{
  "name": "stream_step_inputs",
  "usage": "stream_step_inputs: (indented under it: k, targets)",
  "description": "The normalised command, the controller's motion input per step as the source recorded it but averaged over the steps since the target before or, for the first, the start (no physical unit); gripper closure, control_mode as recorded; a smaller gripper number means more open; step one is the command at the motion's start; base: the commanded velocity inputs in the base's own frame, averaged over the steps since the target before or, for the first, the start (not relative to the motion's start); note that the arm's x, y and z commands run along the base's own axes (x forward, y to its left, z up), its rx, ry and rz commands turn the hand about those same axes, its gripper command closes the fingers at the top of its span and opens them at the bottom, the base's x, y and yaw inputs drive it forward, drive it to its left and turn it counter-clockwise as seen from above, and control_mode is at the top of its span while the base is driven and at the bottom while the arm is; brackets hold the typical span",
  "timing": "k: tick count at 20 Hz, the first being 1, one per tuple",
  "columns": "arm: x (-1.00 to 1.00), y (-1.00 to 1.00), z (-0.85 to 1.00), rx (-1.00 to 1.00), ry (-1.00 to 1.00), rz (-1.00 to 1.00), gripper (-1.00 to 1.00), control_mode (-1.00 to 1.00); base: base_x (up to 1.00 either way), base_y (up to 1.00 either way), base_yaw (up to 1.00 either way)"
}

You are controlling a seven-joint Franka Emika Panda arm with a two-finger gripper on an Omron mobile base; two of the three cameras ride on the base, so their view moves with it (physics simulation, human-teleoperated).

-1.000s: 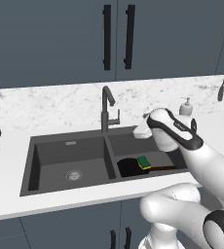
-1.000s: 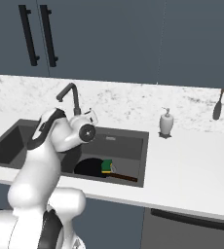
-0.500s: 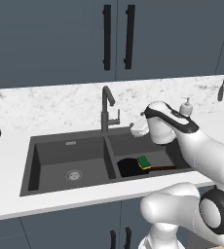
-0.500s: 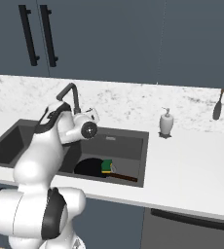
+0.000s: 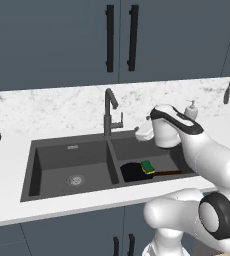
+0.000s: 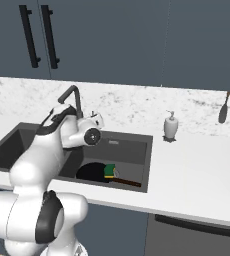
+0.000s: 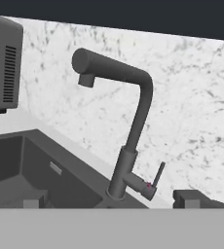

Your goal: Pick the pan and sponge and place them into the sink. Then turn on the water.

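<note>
**No readable text**

Nothing legible anywhere I look. Faucet (image 7: pixel 133 131) is plain dark grey w/ just a tiny red dot at the lever base, no mark or brand. Soap dispenser (image 6: pixel 170 125) is blank white. Cabinet doors (image 5: pixel 117 40) and sink (image 5: pixel 52 160) carry no labels, nos. or signs I can read.

Place: a rendered home kitchen
Signs: double sink (image 5: pixel 52 150), faucet (image 5: pixel 108 114), marble backsplash, dark cabinets (image 5: pixel 62 45), hanging utensils (image 6: pixel 229 107)
</note>
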Motion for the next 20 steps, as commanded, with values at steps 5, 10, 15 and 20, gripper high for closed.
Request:
stream_step_inputs:
  k: [5,10,15,20]
  targets:
    - [0.3,-0.14,0.0,0.0,0.0,0.0,-1.0,-1.0,0.0,0.0,0.0]
    - [0.38,-0.03,-0.01,0.0,0.0,0.0,-1.0,-1.0,0.0,0.0,0.0]
    - [0.26,0.0,-0.21,0.0,-0.01,0.0,-1.0,-1.0,0.0,0.0,0.0]
    - [0.24,0.0,-0.21,0.0,-0.03,0.0,-1.0,-1.0,0.0,0.0,0.0]
